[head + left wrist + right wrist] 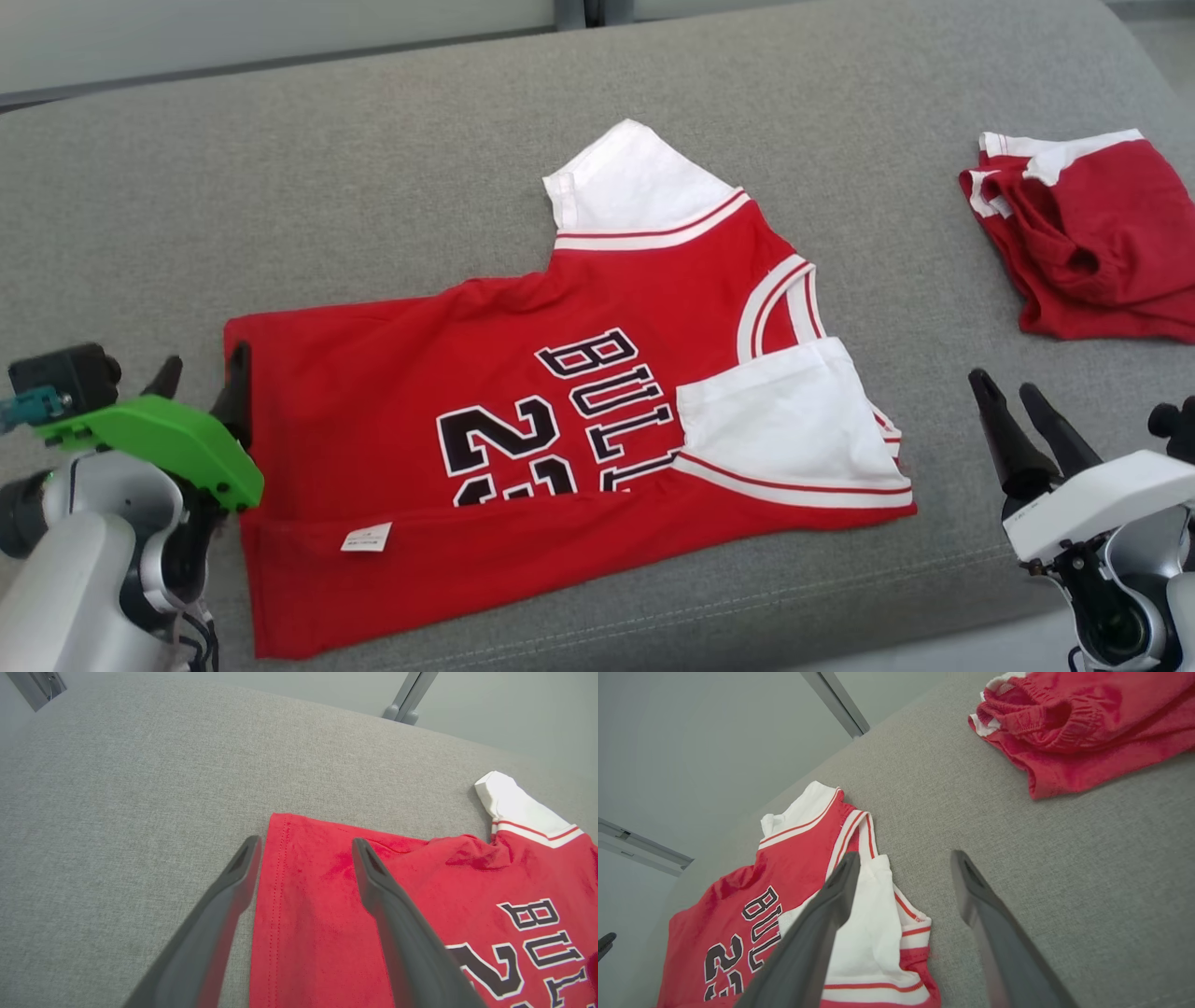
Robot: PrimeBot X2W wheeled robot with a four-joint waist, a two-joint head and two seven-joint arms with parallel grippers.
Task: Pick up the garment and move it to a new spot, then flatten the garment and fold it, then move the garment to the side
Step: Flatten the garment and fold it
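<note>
We see crumpled red-and-white fabric shorts [1092, 243] well right of the red knit jersey with white sleeves [523, 392], spread mid-way on the grey woven cushion [373, 168]. Our left gripper [203, 369] at its hem and right gripper [1004, 387] near its sleeve gape, grasping nothing.

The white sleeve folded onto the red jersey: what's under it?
The white sleeve lies on the chest of the red jersey, over the end of the black lettering. The first letters show; the rest is covered and unreadable.
</note>
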